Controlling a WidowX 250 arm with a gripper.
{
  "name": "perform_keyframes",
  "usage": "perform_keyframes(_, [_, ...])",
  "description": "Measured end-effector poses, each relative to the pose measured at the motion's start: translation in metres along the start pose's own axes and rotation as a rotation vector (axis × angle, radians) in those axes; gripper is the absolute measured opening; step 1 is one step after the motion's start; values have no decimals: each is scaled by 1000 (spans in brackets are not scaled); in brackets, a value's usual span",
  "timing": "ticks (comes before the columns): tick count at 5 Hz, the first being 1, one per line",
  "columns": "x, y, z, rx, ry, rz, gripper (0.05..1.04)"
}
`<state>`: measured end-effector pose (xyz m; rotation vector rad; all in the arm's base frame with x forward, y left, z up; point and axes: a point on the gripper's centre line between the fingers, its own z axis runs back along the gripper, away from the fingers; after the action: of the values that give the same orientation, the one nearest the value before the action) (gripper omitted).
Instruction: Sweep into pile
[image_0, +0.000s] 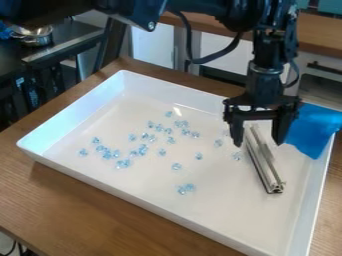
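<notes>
Camera view: a glossy white rectangular tray (75, 116) rests on the wood-grain desk (73, 200). Translucent, faceted blue pieces (143, 149) lie scattered across its left and central floor. Near its right edge, a straight, grooved metal bar (263, 162) lies below the black gripper (258, 142), jaws spread apart. Smooth blue sheet (312, 131) overlaps the far right corner.

The arm (268, 47) is black and glossy in places, with a small round silvery screw (151, 25) on one link, a black cable (228, 50) hanging in a loop, a greyish collar (266, 70) above the wrist, and a black gripper (258, 144) with two chunky, tapering fingers (236, 124)
</notes>
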<state>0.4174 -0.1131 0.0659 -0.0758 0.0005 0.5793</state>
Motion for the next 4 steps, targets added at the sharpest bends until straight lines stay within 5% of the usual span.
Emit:
perform_keyframes(2, [5, -2, -12, 18, -3, 21, 965])
perform_keyframes(4, [0, 8, -23, 35, 27, 0, 389])
